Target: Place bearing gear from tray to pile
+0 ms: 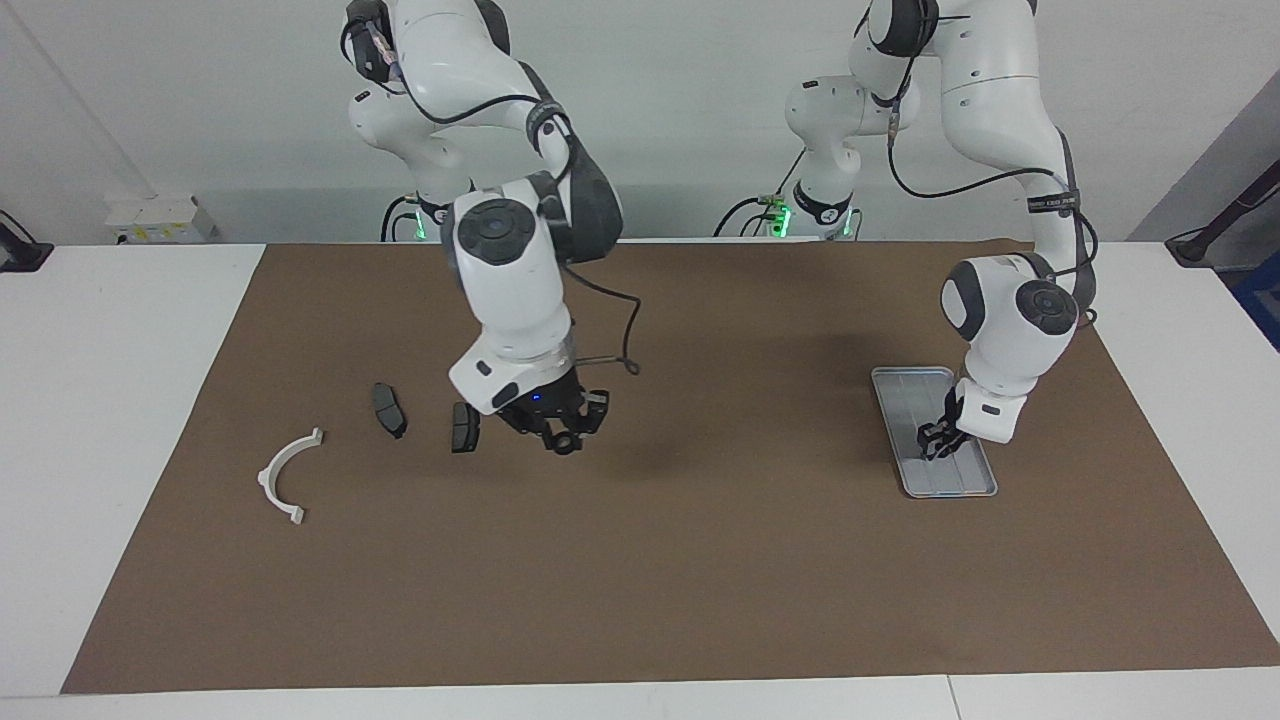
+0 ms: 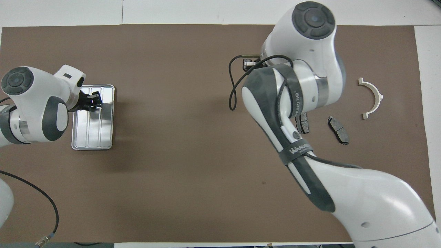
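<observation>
1. The tray lies toward the left arm's end. The left gripper sits low in it; its grip cannot be told.
2. The pile, made up of a white arc and dark plates, lies toward the right arm's end.
3. The right gripper pinches the bearing gear aloft near the plates. The gear is probably hard, slick metal, best gripped across its rim.

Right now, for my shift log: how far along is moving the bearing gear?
Done: bearing gear is off the mat, in the right gripper. In hand: it hangs beside the pile's plates. To do: setting it down. Left gripper is down in the tray.
</observation>
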You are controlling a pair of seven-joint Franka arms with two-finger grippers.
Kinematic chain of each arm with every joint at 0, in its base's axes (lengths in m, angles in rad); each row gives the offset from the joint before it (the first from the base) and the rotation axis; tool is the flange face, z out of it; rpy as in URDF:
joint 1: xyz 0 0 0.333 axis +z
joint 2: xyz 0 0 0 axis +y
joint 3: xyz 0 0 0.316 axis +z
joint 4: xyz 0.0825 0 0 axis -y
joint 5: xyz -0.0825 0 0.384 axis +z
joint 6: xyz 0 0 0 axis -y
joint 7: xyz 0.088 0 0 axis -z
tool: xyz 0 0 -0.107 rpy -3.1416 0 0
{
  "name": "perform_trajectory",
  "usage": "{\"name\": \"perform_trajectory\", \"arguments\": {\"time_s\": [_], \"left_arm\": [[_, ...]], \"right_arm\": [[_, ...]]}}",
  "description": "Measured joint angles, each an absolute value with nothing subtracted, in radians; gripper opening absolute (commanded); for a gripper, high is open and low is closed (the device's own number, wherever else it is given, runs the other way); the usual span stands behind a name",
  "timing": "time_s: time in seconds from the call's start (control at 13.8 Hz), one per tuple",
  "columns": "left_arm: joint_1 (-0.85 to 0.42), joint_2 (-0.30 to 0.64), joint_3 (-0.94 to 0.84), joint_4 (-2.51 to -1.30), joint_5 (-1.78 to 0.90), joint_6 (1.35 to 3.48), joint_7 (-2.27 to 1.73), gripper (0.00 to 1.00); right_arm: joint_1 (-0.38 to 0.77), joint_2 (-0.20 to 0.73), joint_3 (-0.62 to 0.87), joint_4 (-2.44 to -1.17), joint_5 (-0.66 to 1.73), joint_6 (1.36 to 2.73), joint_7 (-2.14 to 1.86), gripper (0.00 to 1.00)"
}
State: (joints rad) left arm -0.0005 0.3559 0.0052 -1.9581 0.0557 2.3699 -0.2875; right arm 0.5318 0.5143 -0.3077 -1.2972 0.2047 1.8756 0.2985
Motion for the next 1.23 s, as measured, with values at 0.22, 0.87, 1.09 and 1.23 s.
{"name": "perform_trajectory", "arguments": {"time_s": [0.22, 0.87, 1.09, 1.23], "left_arm": [[0.0, 0.354, 0.005, -1.959, 0.056, 2.372, -0.287, 0.0], [-0.034, 0.346, -0.011, -1.904, 0.009, 2.245, -0.371, 0.0], [-0.111, 0.315, -0.017, -1.823, -0.01, 2.125, -0.559, 0.0], [-0.211, 0.298, -0.02, -1.813, -0.015, 2.122, -0.768, 0.0]], "right_arm": [[0.383, 0.442, -0.308, -1.32, 0.203, 1.781, 0.155, 0.0], [0.005, 0.321, -0.165, -1.526, 0.14, 1.866, -0.108, 0.0], [-0.005, 0.322, -0.132, -1.599, 0.135, 1.971, -0.108, 0.0], [-0.003, 0.324, -0.118, -1.631, 0.135, 2.032, -0.108, 0.0]]}}
